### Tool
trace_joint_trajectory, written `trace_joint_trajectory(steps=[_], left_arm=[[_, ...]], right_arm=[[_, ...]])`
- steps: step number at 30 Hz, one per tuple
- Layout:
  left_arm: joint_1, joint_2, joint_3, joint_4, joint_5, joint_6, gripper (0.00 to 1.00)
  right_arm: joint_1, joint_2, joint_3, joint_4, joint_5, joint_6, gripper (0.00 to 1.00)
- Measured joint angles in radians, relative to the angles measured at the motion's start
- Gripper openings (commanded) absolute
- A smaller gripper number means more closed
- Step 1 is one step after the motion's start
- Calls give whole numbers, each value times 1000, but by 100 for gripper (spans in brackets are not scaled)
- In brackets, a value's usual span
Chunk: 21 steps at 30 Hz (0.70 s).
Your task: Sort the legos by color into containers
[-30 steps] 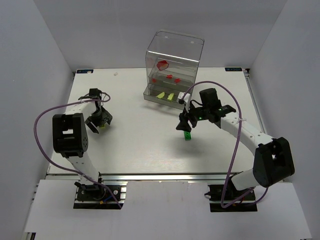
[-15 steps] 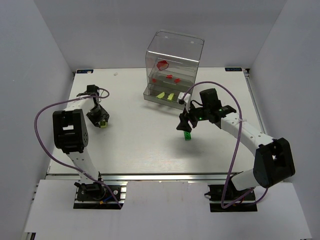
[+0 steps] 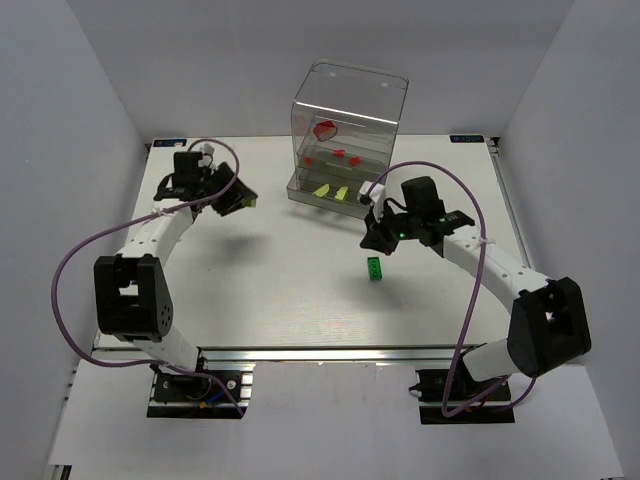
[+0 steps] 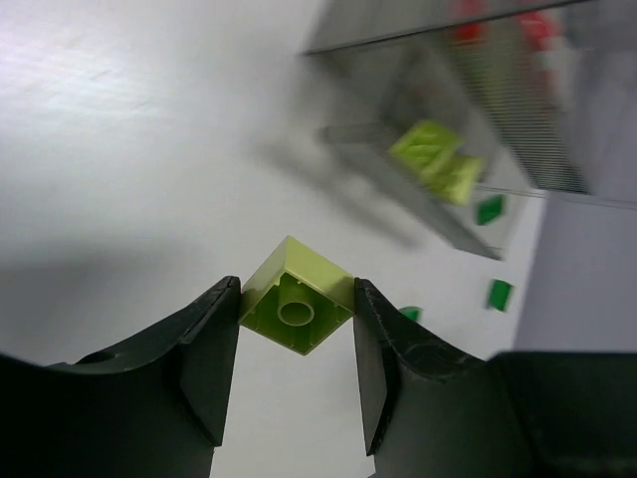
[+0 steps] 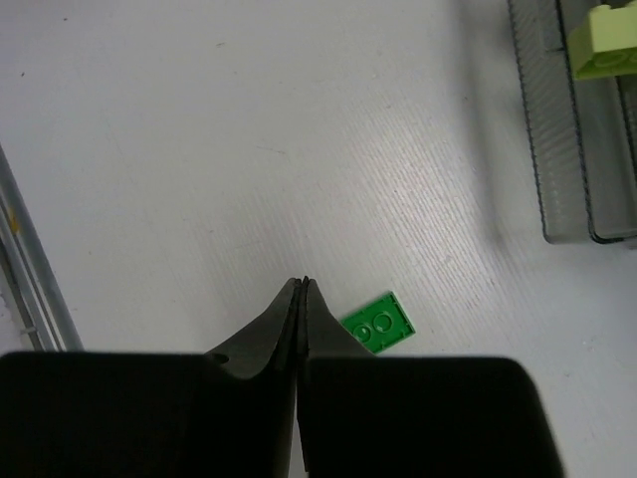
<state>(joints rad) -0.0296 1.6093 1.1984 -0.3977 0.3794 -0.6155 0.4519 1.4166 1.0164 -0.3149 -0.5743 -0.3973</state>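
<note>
My left gripper (image 3: 240, 198) (image 4: 296, 299) is shut on a yellow-green lego (image 4: 296, 296), held above the table to the left of the clear container (image 3: 345, 130). In the container, red legos (image 3: 338, 155) lie on an upper shelf and yellow-green legos (image 3: 330, 190) (image 4: 438, 159) in the bottom tray. A green lego (image 3: 374, 269) (image 5: 378, 323) lies flat on the table. My right gripper (image 3: 376, 243) (image 5: 302, 284) hovers just beside it, shut with nothing between its fingers.
The container's bottom tray (image 5: 567, 149) sticks out toward the arms, with a yellow-green brick (image 5: 607, 45) at its edge. The table's metal rail (image 5: 30, 269) runs along the near side. White walls enclose the table (image 3: 280, 290) on three sides.
The left gripper closed on the yellow-green lego at the left of the table, lifted it and swung toward the container. The right gripper snapped shut and shifted slightly sideways; the green lego stayed on the table.
</note>
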Motion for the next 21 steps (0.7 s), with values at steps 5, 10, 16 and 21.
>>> trace_joint_trajectory(steps=[5, 10, 16, 21], left_arm=[[-93, 90, 159, 148, 82, -87, 0], [-161, 290, 408, 193, 92, -153, 4], [-209, 461, 602, 145, 78, -179, 12], [-224, 491, 610, 105, 58, -187, 17]], right_arm=[[-14, -24, 0, 6, 50, 32, 0], [-26, -34, 0, 9, 79, 47, 0], [-36, -38, 0, 11, 100, 49, 0], [-47, -42, 0, 11, 102, 48, 0]])
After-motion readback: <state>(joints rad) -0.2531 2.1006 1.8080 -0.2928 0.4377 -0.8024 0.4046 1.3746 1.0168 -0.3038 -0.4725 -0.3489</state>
